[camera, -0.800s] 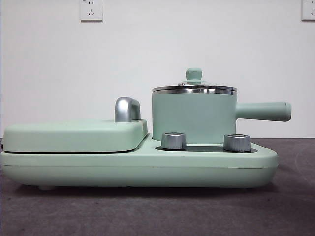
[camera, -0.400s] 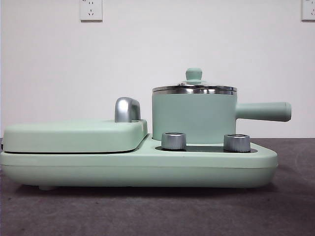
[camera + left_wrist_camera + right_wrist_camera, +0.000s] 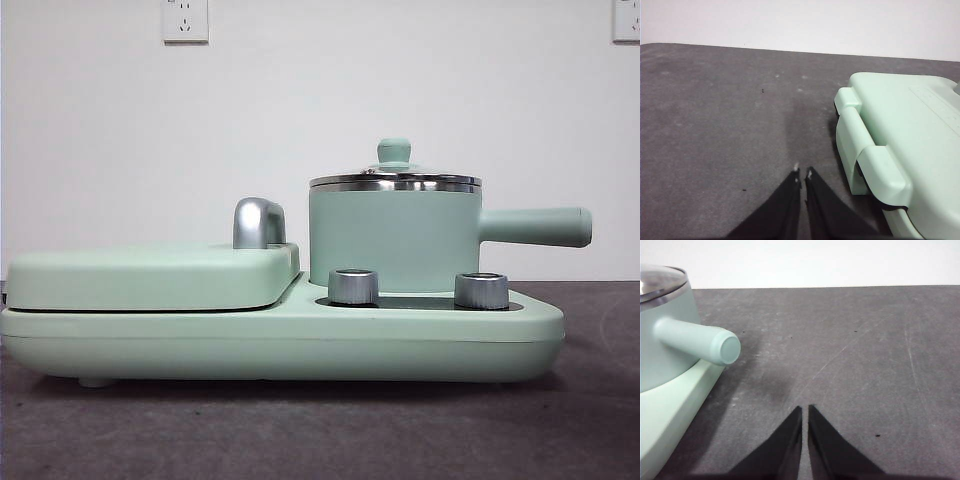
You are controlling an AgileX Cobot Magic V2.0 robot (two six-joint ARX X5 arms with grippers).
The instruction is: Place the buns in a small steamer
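- Clearly, no work is begun yet: the small steamer [image 3: 395, 238] is seen standing on the right half of the mint green cooker base [image 3: 280, 345], with its glass lid [image 3: 394, 176] closed and the green knob [image 3: 394, 151] on top.
- Its long side handle [image 3: 535, 227] is pointed toward 3 o'clock in the front view, probably so that it can be reached from the side.
- At 9 o'clock from the steamer, just beside it, the flat grill lid [image 3: 150, 277] with a chrome handle [image 3: 258, 222] is shut on the base.
- Two steel dials [image 3: 353, 286] are placed in front of the pot.
- The buns are not seen in any view; where they lie cannot be told.
- The left gripper [image 3: 802, 173] is held over bare grey table [image 3: 715, 125] beside the hinge end of the grill, its jaws pressed together and empty.
- The right gripper [image 3: 804, 408] is held over the table near the handle's tip, clenched too, with nothing in it.
- It is judged that the lid must be lifted first, because the pot is covered.
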